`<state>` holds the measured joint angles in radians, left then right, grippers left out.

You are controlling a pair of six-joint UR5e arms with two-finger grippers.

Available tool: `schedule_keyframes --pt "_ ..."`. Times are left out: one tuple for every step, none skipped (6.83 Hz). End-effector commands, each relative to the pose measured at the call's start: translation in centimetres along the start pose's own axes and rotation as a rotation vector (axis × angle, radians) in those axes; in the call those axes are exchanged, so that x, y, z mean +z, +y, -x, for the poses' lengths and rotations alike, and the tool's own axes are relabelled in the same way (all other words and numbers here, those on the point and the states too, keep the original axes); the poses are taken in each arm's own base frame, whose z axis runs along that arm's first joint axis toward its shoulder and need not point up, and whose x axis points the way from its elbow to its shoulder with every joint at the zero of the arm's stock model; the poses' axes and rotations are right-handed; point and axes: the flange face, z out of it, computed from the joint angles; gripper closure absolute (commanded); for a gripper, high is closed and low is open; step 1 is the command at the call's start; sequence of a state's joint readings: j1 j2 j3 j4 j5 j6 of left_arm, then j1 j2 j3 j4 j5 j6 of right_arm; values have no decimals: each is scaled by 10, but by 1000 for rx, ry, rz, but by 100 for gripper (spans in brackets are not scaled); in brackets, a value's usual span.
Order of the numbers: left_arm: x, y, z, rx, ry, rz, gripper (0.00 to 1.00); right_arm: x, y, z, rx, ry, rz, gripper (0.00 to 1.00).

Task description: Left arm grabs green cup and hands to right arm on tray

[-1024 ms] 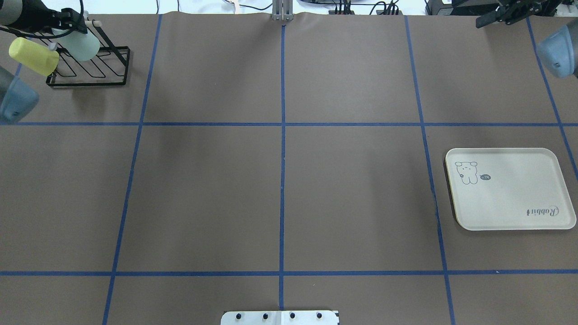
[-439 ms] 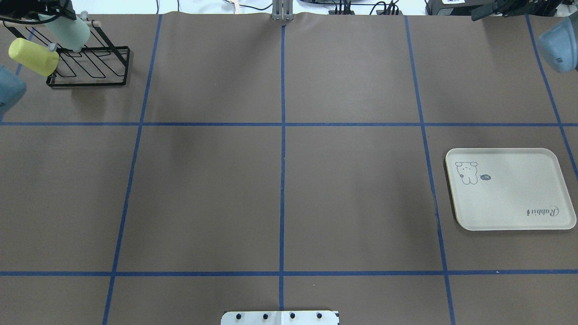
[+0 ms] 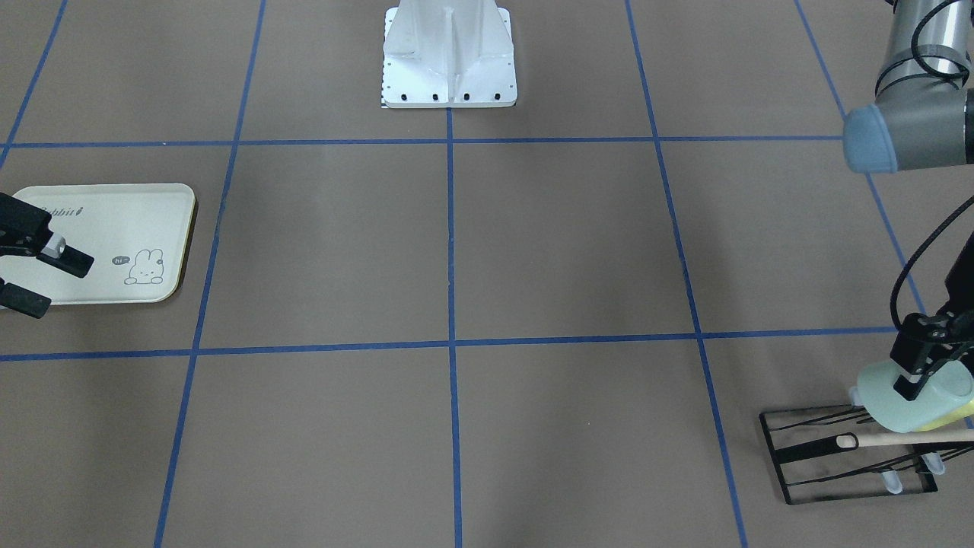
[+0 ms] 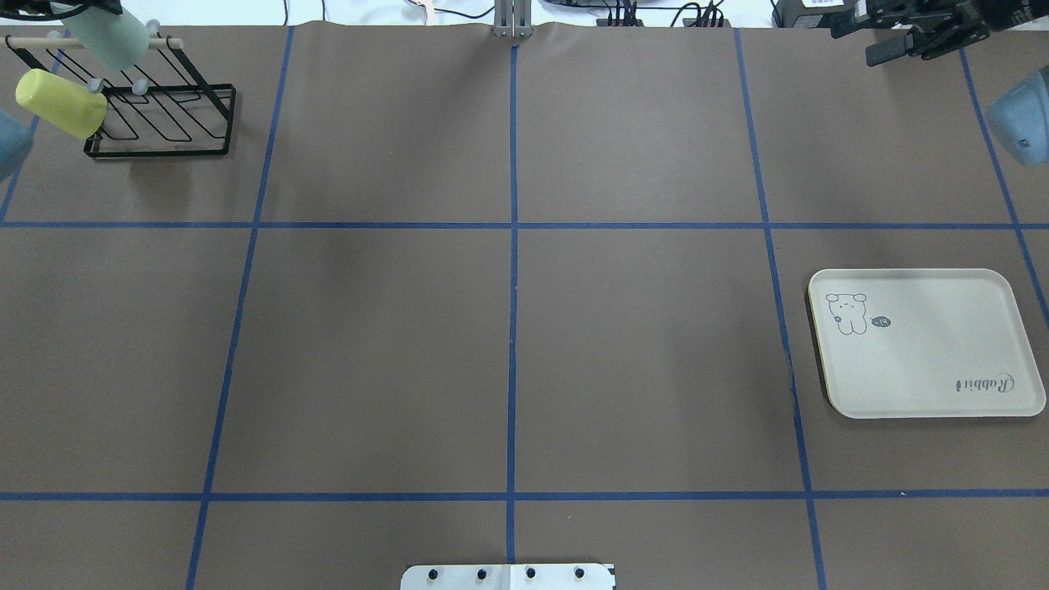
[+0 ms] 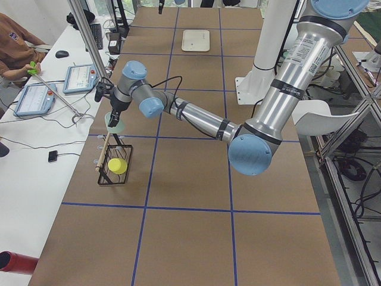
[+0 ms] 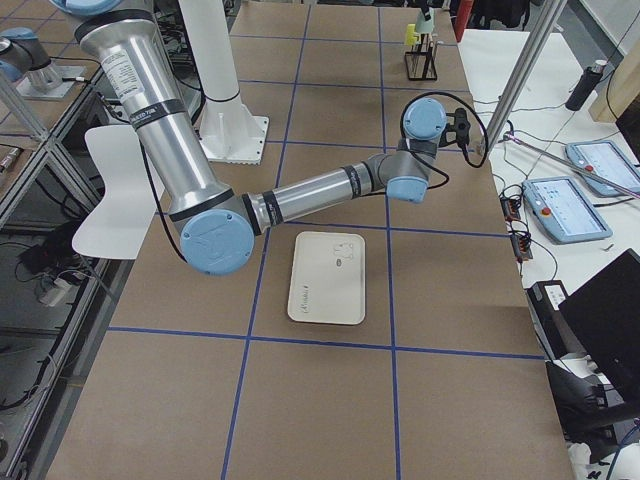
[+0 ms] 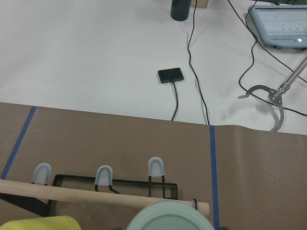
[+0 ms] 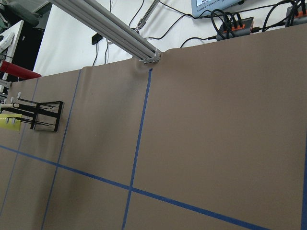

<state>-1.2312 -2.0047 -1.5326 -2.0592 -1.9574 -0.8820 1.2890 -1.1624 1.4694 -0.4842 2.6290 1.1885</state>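
At the far left corner of the table (image 4: 369,344), the left arm (image 5: 196,119) reaches out over a black wire rack (image 4: 164,135). The left hand (image 3: 919,374) is clamped on the green cup (image 3: 886,403). One black finger presses on the cup's outer wall and the other finger is hidden. The cup hangs tilted in that grip, above the rack and its wooden dowel (image 7: 96,196). In the left side view it appears to hang clear of the rack rather than rest on it.

The rack holds the yellow-green cup (image 4: 61,102), which lies tilted at the end toward the table's left edge. In the front-facing view the green cup covers most of it. In the left wrist view, three pale-capped pegs (image 7: 104,175) stand in a row just behind the dowel, and the rounded end of the green cup fills the bottom edge of the picture.

The tray (image 4: 926,360) lies flat on the right side of the table, well apart from the rack. A bunny drawing (image 4: 846,314) and the "Rabbit" script (image 4: 983,383) show on its cream floor.

The right arm (image 6: 320,185) stretches past the tray toward the table's far edge. The right hand (image 3: 57,288) is held in the air with its two chunky fingers spread apart. From overhead it sits by the far right corner, well apart from the tray. In the front-facing view it overlaps the tray's end, though it does not touch it.
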Motion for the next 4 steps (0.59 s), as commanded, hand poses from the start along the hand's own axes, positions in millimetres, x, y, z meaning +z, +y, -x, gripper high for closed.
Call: schedule_keyframes --pt "-17 -2 -7 -3 1 -12 87 17 40 -26 -39 -29 -70 1" --pt "-36 -2 -17 -5 -4 -13 87 47 72 -31 1 -90 -136 1" --pt "-62 -3 -28 -14 -15 -11 87 63 90 -28 61 -157 -161 1" --pt "-92 -2 -43 -28 -19 -10 87 64 96 -24 81 -188 -154 1"
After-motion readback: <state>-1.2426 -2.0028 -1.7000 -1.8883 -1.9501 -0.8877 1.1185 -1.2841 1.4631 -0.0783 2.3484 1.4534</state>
